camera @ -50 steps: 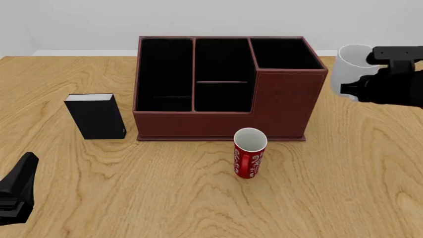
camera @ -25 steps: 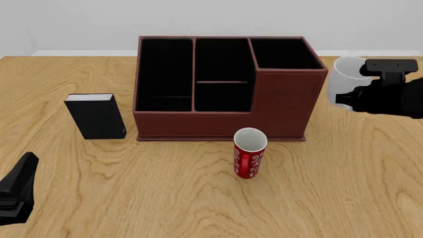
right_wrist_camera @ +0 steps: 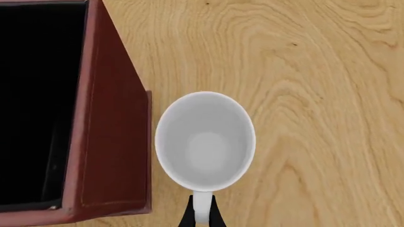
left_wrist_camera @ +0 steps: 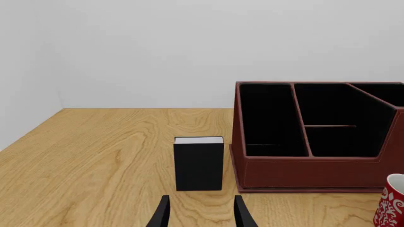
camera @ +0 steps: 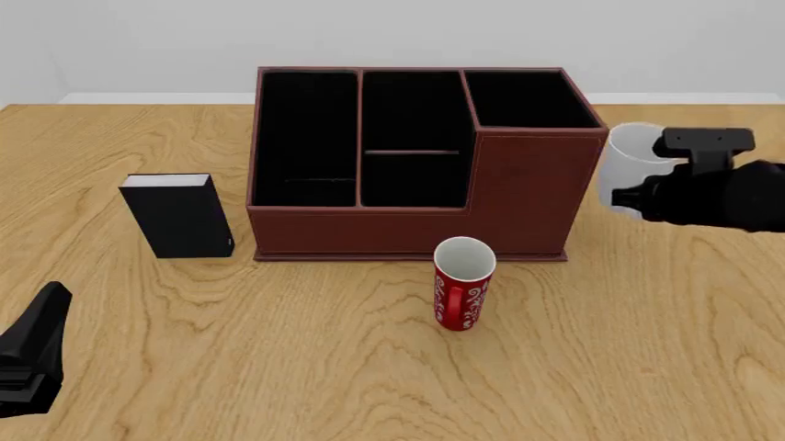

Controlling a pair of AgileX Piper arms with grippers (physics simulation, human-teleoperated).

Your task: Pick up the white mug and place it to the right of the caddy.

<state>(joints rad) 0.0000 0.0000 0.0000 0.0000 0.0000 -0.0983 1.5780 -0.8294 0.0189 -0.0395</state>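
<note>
The white mug (camera: 628, 163) is upright just off the right wall of the caddy (camera: 528, 197), a large reddish-brown box with black-lined compartments. My right gripper (camera: 628, 195) is shut on the mug's handle. In the right wrist view I look straight down into the mug (right_wrist_camera: 205, 142), with the gripper (right_wrist_camera: 202, 215) pinching its handle and the caddy's wall (right_wrist_camera: 113, 142) close beside it. Whether the mug touches the table I cannot tell. My left gripper (camera: 37, 354) sits low at the near left, open and holding nothing, its tips (left_wrist_camera: 200, 215) apart.
A slim red patterned mug (camera: 464, 285) stands just in front of the caddy's front wall. A small black book-like box (camera: 178, 216) stands to the left of the caddy. Bare wooden table (camera: 687, 322) lies right of and in front of the white mug.
My right gripper has carried the white mug down and to the left, closer to the caddy's right wall. The left arm has not moved.
</note>
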